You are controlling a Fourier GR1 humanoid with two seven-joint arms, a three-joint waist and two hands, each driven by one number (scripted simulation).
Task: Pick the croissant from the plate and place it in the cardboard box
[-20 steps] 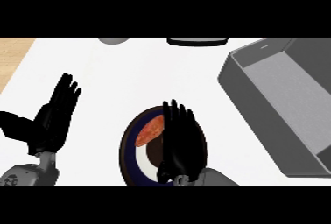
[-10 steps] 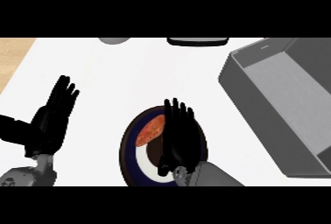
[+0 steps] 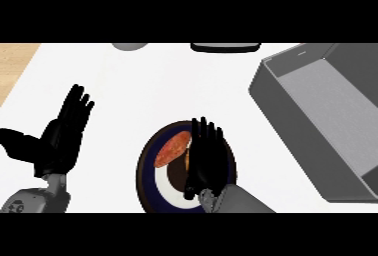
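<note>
Nearest the lower edge, the grey right forearm (image 3: 238, 201) comes in over the dark-rimmed plate (image 3: 146, 172), which sits on the white counter (image 3: 148, 85) just ahead of the robot. The right hand (image 3: 205, 157) hangs over the plate's middle and right half, fingers straight and held together, pointing away from the robot; they are not curled round anything and hold nothing.

The croissant (image 3: 174, 146) lies near the plate's middle, mostly hidden under the right hand's left edge. I cannot tell whether the fingers touch it. Its long axis runs nearly straight away from the robot, tilted only a little off the line of the fingers, so the hand lies almost along it rather than across it. By my judgement the coming grasp turns on this: the hand must close across the croissant's narrow width.

The left hand (image 3: 65, 131) shows at the view's left, open and resting, fingers up, well apart from the plate, so the right hand is plainly the nearer one.

Farther right stands the box (image 3: 303, 135), grey and open-topped, well apart from the plate, on the right hand's own side.

At the far edge sit a grey rounded object (image 3: 130, 46) and a black object (image 3: 225, 47) – neither can be identified
</note>
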